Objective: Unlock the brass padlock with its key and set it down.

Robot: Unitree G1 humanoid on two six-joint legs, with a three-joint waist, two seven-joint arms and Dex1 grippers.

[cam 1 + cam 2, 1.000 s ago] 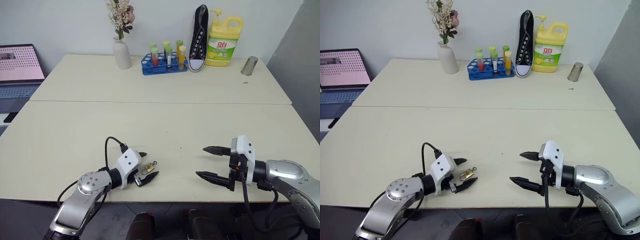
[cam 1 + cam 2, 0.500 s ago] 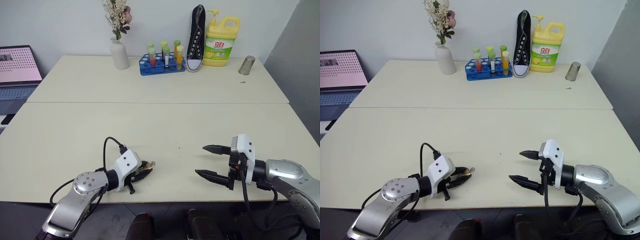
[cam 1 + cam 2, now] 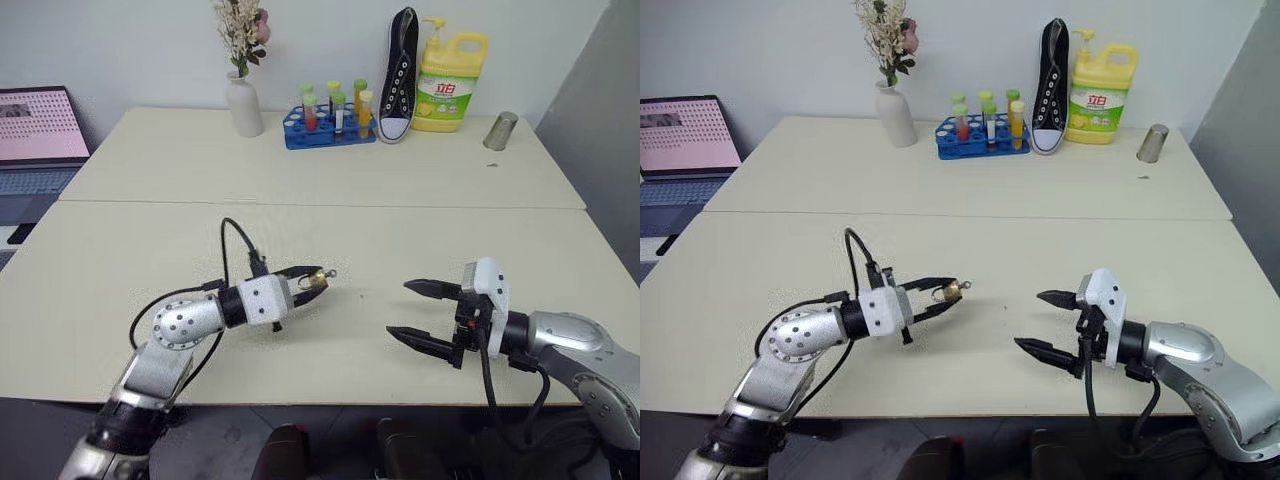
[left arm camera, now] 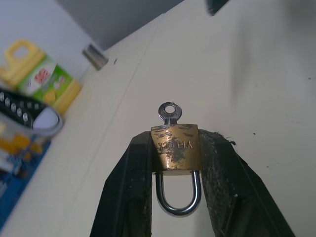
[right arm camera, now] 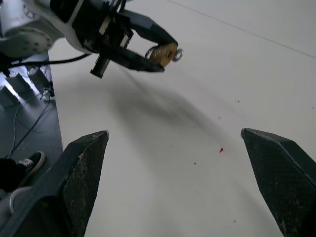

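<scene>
The brass padlock (image 4: pixel 176 147) hangs in the air above the table, pinched by its body between the two black fingers of my left gripper (image 3: pixel 313 280). Its silvery shackle (image 4: pixel 178 196) points back toward the wrist. The key (image 4: pixel 170 111) sticks out of the far end of the padlock, toward my right arm. From the right wrist the padlock (image 5: pixel 167 53) and key (image 5: pixel 177 53) show at the left fingertips. My right gripper (image 3: pixel 412 312) floats low over the table near its front edge, to the right of the padlock, its fingers spread wide with nothing between them.
At the back of the cream table (image 3: pixel 330 170) stand a white vase with flowers (image 3: pixel 241 100), a blue rack of tubes (image 3: pixel 330 117), a black sneaker (image 3: pixel 399 70), a yellow detergent bottle (image 3: pixel 448 70) and a metal cup (image 3: pixel 499 131). A laptop (image 3: pixel 38 130) sits at far left.
My left gripper shut on the padlock as it lay on the table, then lifted it, rolled and swung it toward the right gripper. The right gripper stayed open and almost still.
</scene>
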